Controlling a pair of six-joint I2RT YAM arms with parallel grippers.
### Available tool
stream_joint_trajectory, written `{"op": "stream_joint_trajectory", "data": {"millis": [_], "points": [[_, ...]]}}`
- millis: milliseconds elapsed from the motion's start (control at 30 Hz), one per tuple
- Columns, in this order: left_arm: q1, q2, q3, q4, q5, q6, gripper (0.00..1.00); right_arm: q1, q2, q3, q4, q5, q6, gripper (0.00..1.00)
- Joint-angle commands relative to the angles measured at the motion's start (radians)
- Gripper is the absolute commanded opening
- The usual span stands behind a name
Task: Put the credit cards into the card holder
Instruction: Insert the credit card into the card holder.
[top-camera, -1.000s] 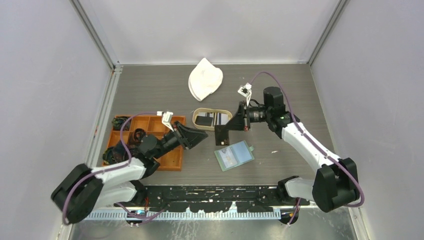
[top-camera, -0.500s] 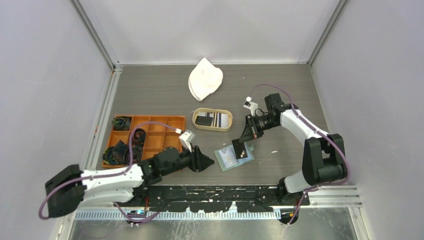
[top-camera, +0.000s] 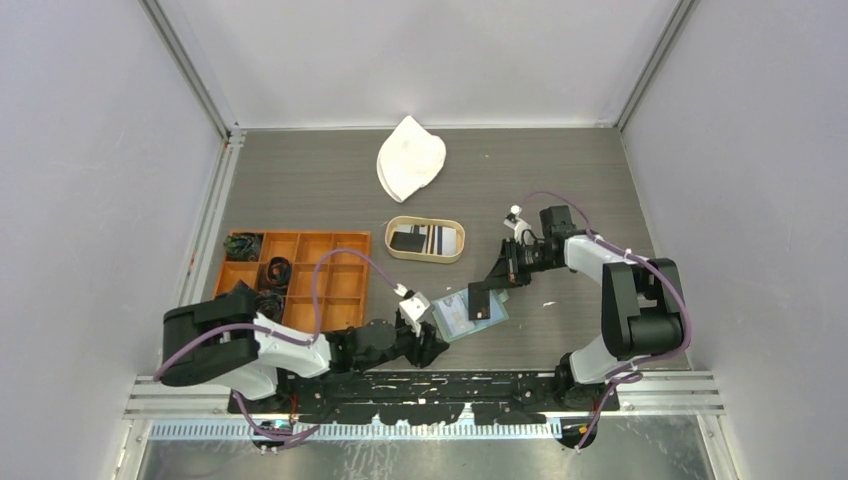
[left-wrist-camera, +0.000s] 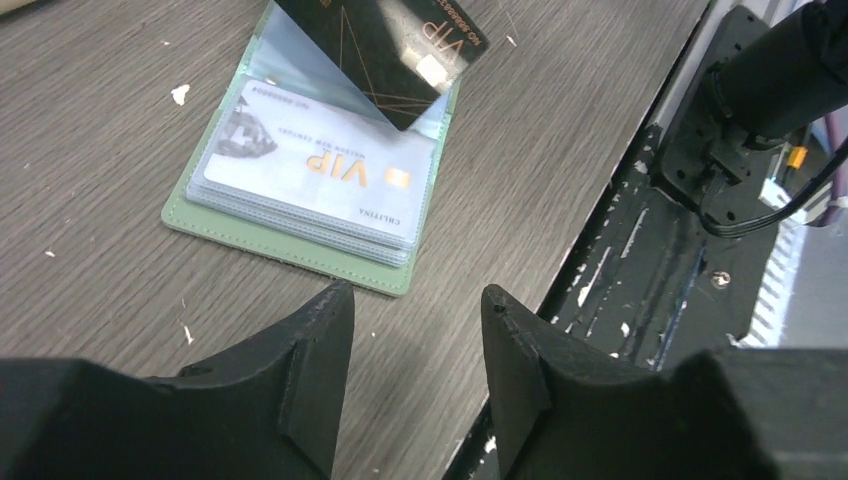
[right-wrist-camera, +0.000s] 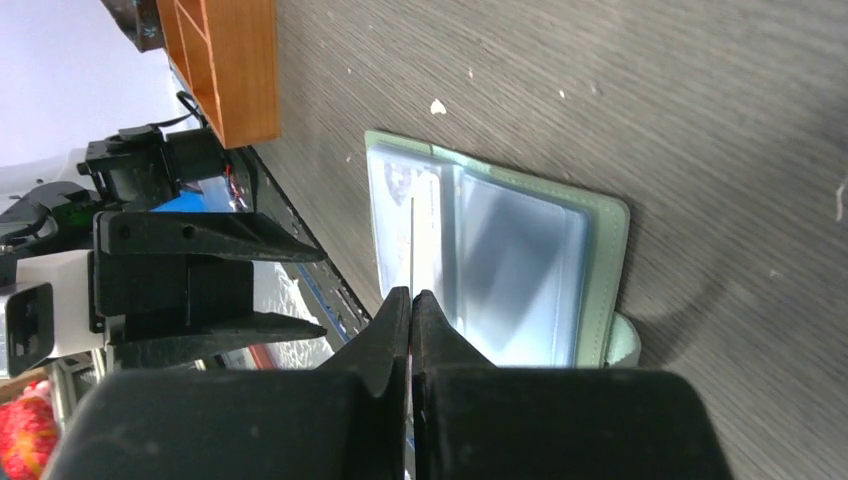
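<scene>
Since 1 second ago both arms have shifted: the left gripper (top-camera: 430, 345) has swung away from the orange tray (top-camera: 350, 243) to the table's near edge, just beside the near corner of the card holder (top-camera: 452, 320). The right gripper (top-camera: 495, 287) has carried the black card (top-camera: 482, 303) from beside the oval wooden tray (top-camera: 424, 220) down to the holder. In the left wrist view the left gripper's 2 fingers (left-wrist-camera: 320, 340) stand apart with nothing between them, hovering over bare table just short of the holder's edge. The right gripper's fingers (right-wrist-camera: 395, 320) are pressed together on the black card, which shows edge-on in the right wrist view, its far end meeting the clear pockets. The sage-green card holder lies open and flat on the grey table between the 2 arms. A pale card (left-wrist-camera: 320, 170) sits in its top clear pocket. It reads "VIP" in gold, with smaller print too fine to read. The black card carries gold lines, a chip and "VIP" as well.
</scene>
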Motion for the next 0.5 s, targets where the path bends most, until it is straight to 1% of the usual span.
{"op": "stream_joint_trajectory", "data": {"millis": [0,100,200,300,400,433,467], "points": [[-0.020,0.076,0.021,0.195,-0.049,0.081,0.52,-0.002,-0.052,-0.056,0.159,-0.016,0.150,0.01],[-0.044,0.151,0.035,0.264,-0.067,0.138,0.54,-0.012,-0.081,-0.089,0.194,0.019,0.201,0.01],[-0.048,0.226,0.021,0.425,-0.066,0.200,0.54,-0.024,-0.117,-0.122,0.231,0.052,0.251,0.01],[-0.049,0.333,0.009,0.645,-0.035,0.351,0.53,-0.042,-0.141,-0.151,0.288,0.054,0.300,0.01],[-0.050,0.417,0.054,0.658,0.006,0.475,0.53,-0.069,-0.140,-0.156,0.329,0.014,0.354,0.01],[-0.051,0.432,0.063,0.657,0.011,0.502,0.53,-0.070,-0.143,-0.159,0.346,0.003,0.374,0.01],[-0.052,0.441,0.067,0.658,0.007,0.517,0.52,-0.097,-0.150,-0.163,0.362,-0.004,0.393,0.01]]}}
